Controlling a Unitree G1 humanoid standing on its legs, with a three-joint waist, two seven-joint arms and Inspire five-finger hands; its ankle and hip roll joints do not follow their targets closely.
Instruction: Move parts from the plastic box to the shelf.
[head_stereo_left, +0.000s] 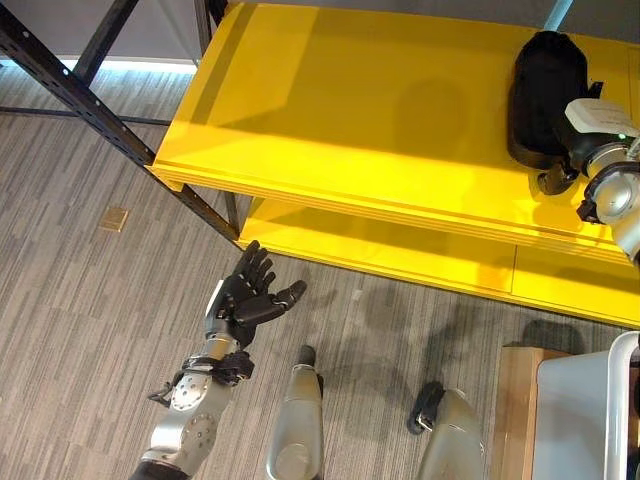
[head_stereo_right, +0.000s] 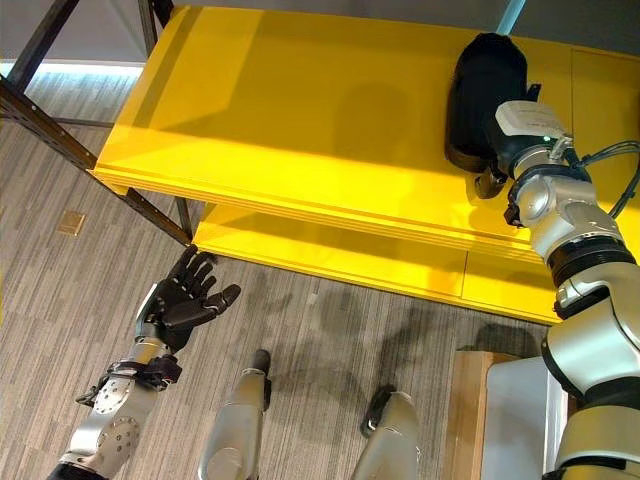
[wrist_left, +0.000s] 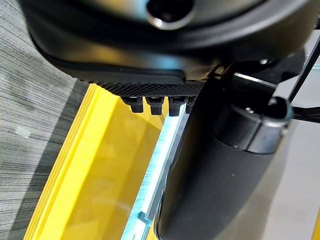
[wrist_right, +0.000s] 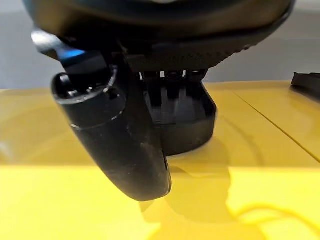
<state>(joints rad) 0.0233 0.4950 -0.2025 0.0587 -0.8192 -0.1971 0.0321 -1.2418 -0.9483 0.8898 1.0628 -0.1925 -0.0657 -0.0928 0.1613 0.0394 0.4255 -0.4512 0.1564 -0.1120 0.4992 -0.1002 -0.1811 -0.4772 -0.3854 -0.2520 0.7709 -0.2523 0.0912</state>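
A black part (head_stereo_right: 484, 95) is seen lying on the yellow shelf (head_stereo_right: 300, 130) at 1 o'clock. The right hand (wrist_right: 150, 115) is visible beside it, but its grip cannot be told. The left hand (head_stereo_left: 250, 295) is held spread at 7 o'clock. The plastic box (head_stereo_left: 585, 420) is cut off at 5 o'clock.

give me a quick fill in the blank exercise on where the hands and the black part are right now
1. The robot's right hand is at the bulky black plastic part, which rests on the ____ shelf board.
2. The left hand hangs over the grey striped ____.
3. The left hand's fingers are ____ and hold nothing.

Missing words: yellow; floor; open
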